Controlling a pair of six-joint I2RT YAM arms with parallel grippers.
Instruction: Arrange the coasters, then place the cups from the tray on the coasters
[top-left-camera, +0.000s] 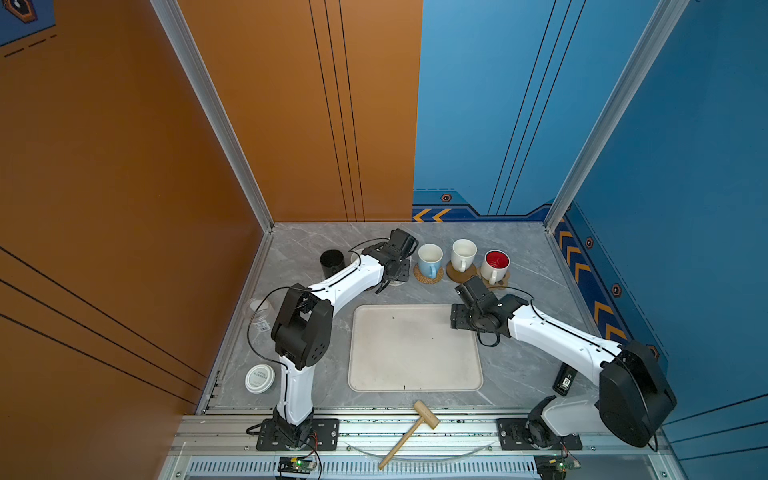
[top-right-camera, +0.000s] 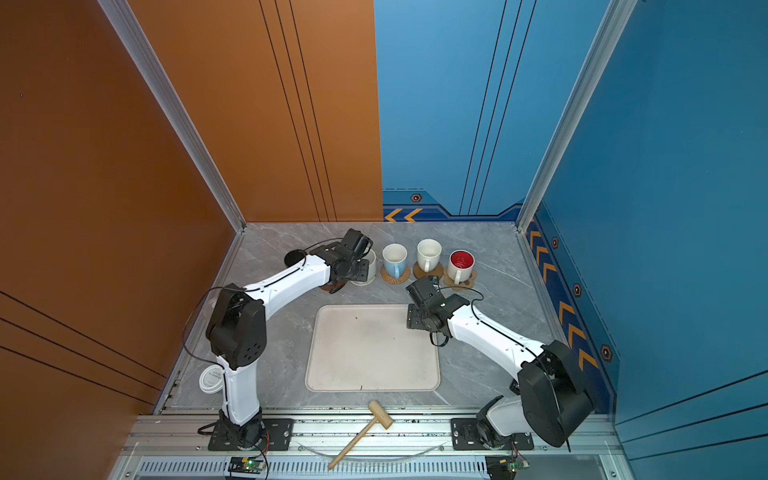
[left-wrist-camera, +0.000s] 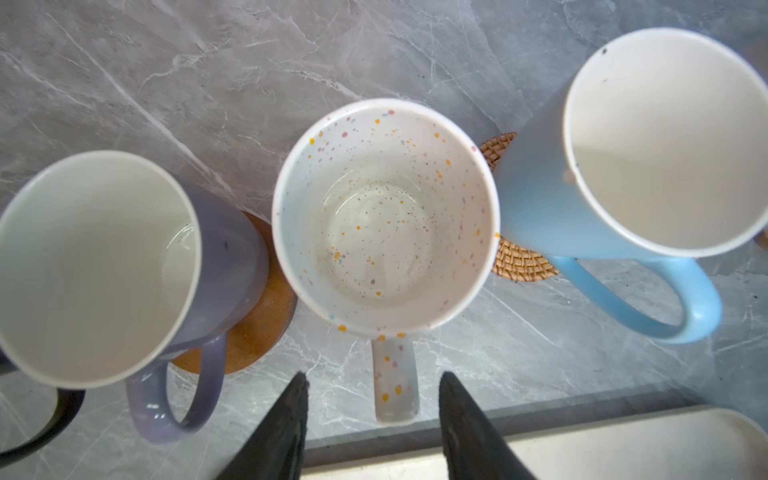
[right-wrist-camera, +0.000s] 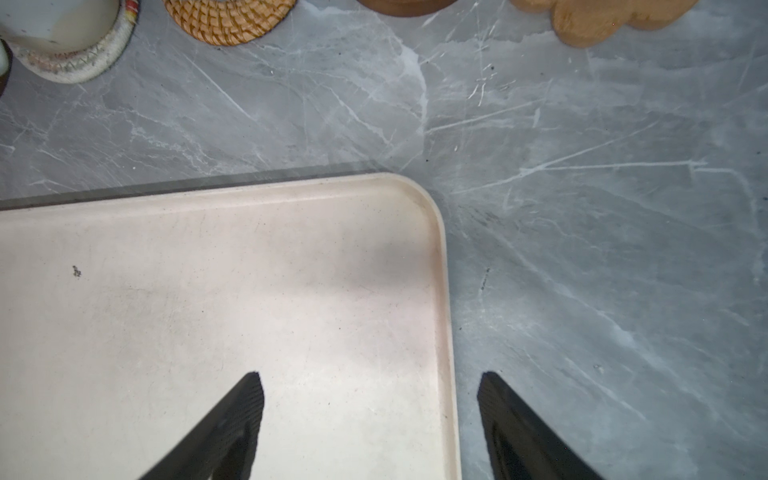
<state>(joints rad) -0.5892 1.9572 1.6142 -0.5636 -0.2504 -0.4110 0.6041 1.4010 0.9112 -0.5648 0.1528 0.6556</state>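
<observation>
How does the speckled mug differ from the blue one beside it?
The speckled mug is white with coloured dots; the blue mug is plain blue outside. The speckled mug's handle points into the open left claw; the blue mug's handle is clear of it. Both stand upright and empty.

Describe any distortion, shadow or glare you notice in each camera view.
Left wrist view: wide-angle distortion tilts the lavender mug and light blue mug outward; the speckled mug between them looks straight. Right wrist view: the tray throws a thin dark shadow onto the table. Both top views: soft, even light.
</observation>
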